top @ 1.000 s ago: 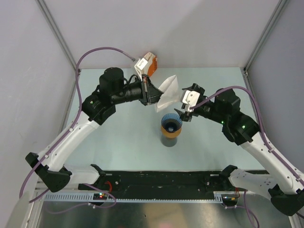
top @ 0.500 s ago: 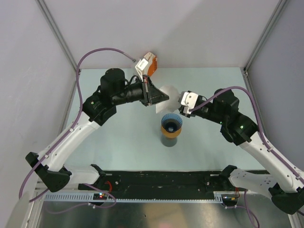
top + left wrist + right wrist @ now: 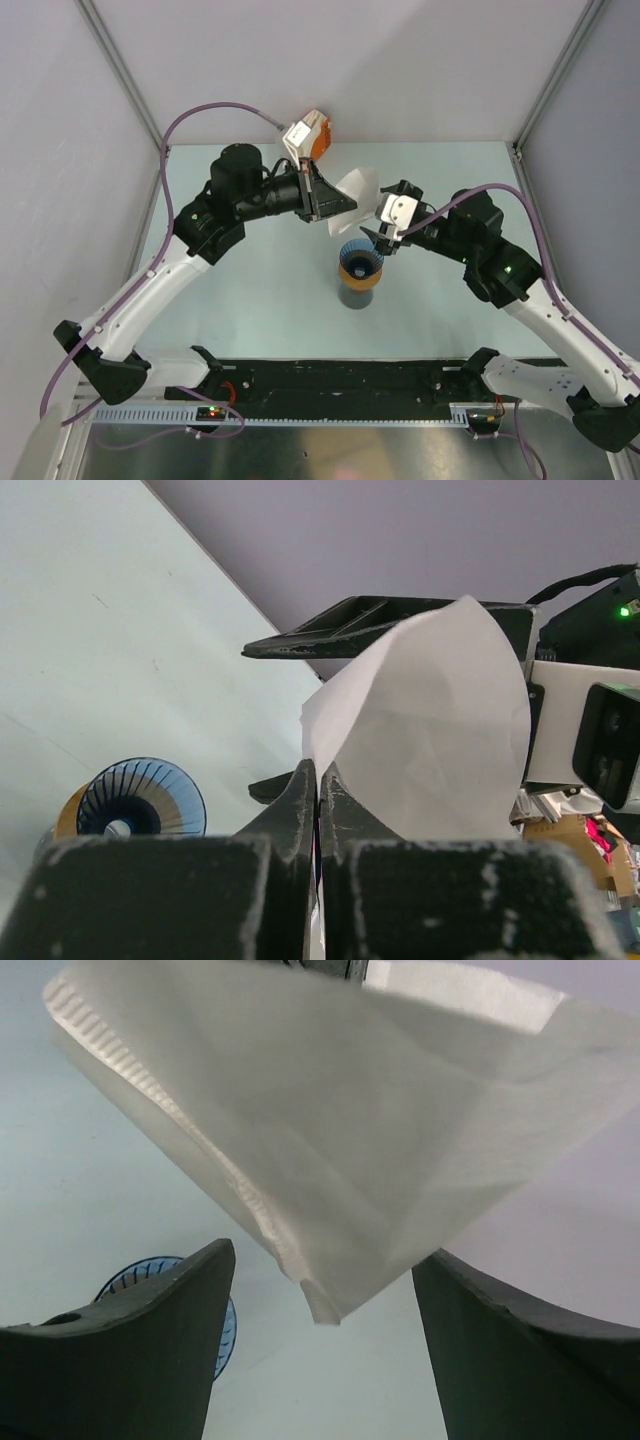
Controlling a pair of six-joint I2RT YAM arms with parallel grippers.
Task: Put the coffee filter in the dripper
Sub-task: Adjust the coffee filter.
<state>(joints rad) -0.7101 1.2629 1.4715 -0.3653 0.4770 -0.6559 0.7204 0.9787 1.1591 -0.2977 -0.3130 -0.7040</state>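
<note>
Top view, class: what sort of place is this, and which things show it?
Probably a robotics lab test cell, not a kitchen: plain grey walls with metal frame posts, a left arm and a right arm bolted to a black rail, and a pale table carrying a blue dripper.

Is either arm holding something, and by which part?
The left end effector pinches the filter by one edge; the right end effector is open around its tip.
</note>
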